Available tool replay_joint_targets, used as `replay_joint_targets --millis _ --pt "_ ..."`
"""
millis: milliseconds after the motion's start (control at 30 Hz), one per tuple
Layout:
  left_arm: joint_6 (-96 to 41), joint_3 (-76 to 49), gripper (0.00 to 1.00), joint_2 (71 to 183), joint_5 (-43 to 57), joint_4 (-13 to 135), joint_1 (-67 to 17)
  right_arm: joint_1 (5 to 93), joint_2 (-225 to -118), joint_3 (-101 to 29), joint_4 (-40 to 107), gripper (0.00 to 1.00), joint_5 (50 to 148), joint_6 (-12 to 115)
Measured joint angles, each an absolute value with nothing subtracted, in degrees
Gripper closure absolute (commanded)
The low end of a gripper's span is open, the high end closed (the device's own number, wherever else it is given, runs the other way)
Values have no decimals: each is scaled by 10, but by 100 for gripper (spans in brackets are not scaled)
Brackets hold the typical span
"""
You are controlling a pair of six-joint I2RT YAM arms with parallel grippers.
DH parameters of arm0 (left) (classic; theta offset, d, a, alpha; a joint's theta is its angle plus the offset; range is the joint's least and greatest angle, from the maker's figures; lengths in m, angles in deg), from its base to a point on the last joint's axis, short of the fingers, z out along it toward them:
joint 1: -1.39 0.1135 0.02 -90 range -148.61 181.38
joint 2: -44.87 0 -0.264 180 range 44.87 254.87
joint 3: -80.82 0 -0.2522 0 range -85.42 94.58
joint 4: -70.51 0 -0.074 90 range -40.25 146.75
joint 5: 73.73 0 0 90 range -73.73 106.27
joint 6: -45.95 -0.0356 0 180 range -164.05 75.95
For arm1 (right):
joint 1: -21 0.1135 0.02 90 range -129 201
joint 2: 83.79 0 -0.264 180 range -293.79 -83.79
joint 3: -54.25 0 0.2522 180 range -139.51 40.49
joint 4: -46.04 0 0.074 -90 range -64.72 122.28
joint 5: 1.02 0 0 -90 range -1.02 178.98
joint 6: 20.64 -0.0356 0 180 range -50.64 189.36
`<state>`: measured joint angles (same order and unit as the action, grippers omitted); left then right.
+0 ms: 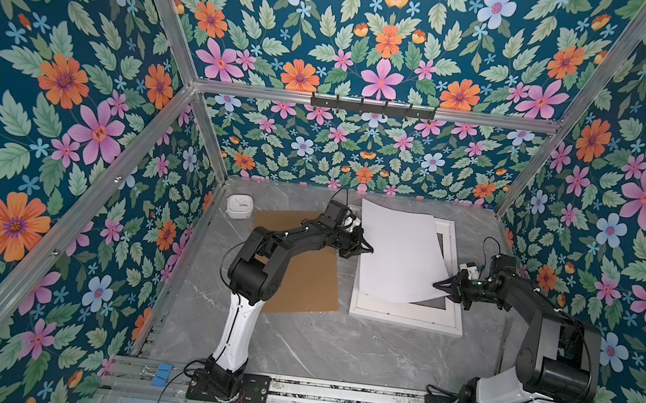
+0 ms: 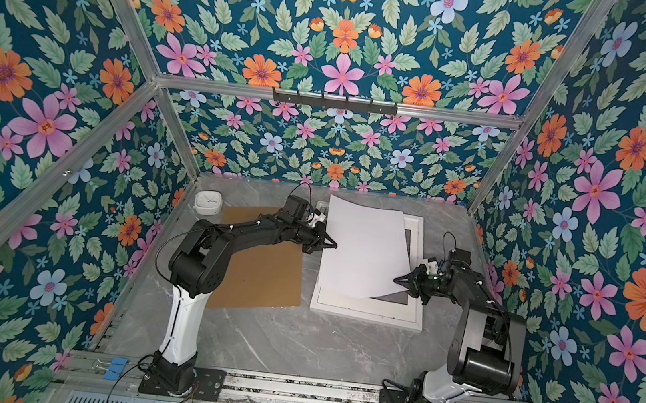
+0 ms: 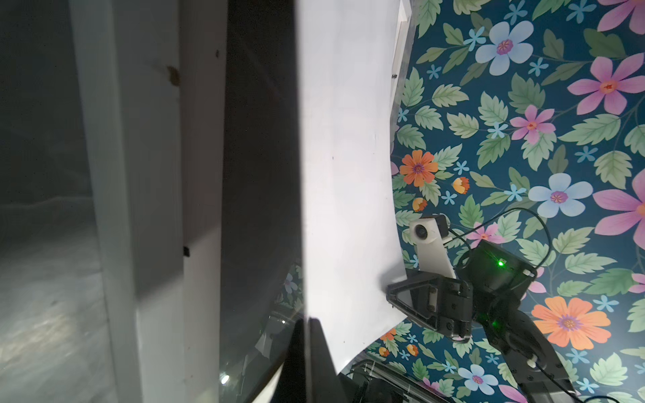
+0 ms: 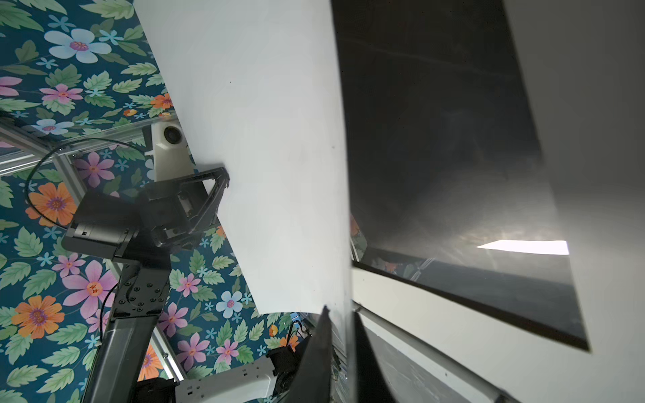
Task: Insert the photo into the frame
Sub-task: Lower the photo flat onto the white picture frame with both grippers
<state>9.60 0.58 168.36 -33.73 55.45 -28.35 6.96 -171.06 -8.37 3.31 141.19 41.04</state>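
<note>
1. Photo (image 1: 398, 253): white back up, bowed, which I hold skewed above the frame (image 1: 403, 317).
2. Left gripper (image 1: 369, 249): pinched tight on the photo's left edge.
3. Right gripper (image 1: 436, 285): pinched tight on its right edge.
4. Brown backing board (image 1: 302, 288): flat, left of the frame.

Teal floral wallpaper (image 1: 381, 50) and aluminium rails (image 1: 243, 90) enclose a grey, white-veined marble tabletop (image 1: 316, 344).

left pincer (image 3: 306, 322) clamped on photo (image 3: 349, 167) | right pincer (image 3: 391, 296) clamped opposite edge | frame (image 3: 153, 209) beneath
</note>
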Motion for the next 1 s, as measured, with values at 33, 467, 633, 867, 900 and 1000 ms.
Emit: replay_joint_targets --millis 33,467,633,867,900,1000 --pt "96 4 98 1682 -338 555 -284 70 -1700 -76 36 100 1409 408" --pt "94 -25 98 1675 -346 571 -294 70 -1547 12 47 100 1364 378" --pt "94 -36 99 1675 -346 576 -295 70 -1523 36 49 100 1357 368" --pt "94 -37 99 1678 -346 585 -296 70 -1525 57 49 100 1348 368" --pt "94 -36 99 1680 -346 585 -296 70 -1527 61 50 100 1347 367" --pt "96 -31 99 1690 -347 585 -298 70 -1532 66 52 100 1342 368"
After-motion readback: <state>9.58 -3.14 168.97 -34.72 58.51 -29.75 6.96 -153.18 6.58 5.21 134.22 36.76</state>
